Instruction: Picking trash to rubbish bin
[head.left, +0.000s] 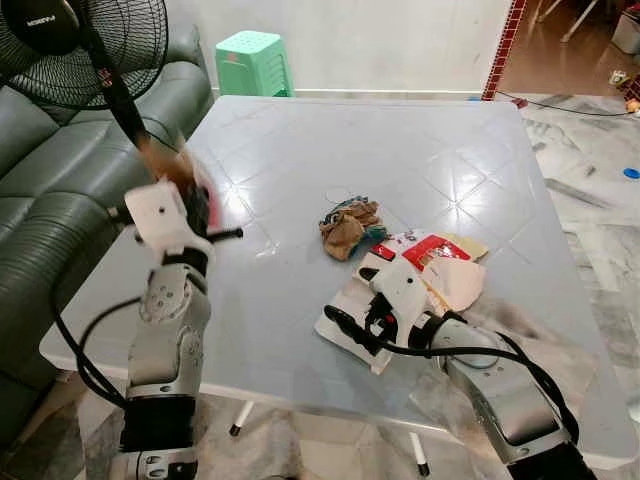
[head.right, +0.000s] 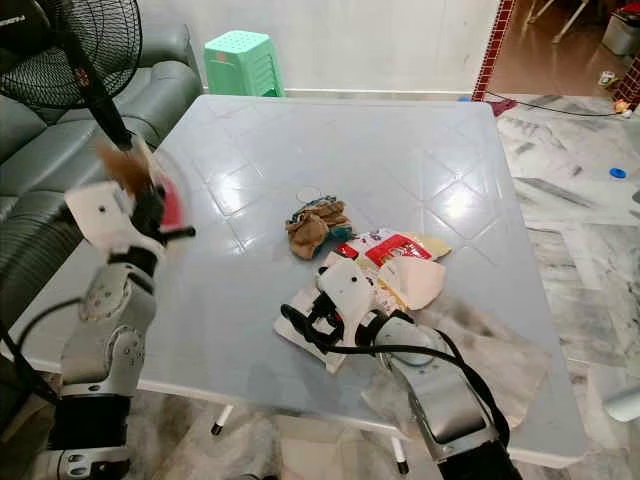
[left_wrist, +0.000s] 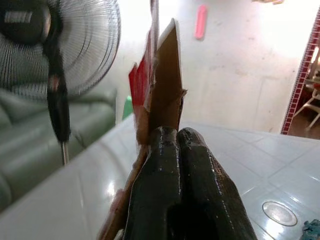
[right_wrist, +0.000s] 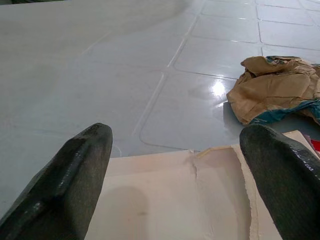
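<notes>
Left wrist view has the left gripper (left_wrist: 177, 150) clenched on a piece of red and brown cardboard (left_wrist: 162, 80), held up over the desk's (head.left: 300, 150) left edge near the fan (head.left: 85, 45). Across the desk, the right gripper (right_wrist: 175, 175) is spread wide, low over a flat pale card (right_wrist: 185, 200), beside a crumpled brown wrapper (head.left: 345, 228) and a red packet (head.left: 432, 248).
</notes>
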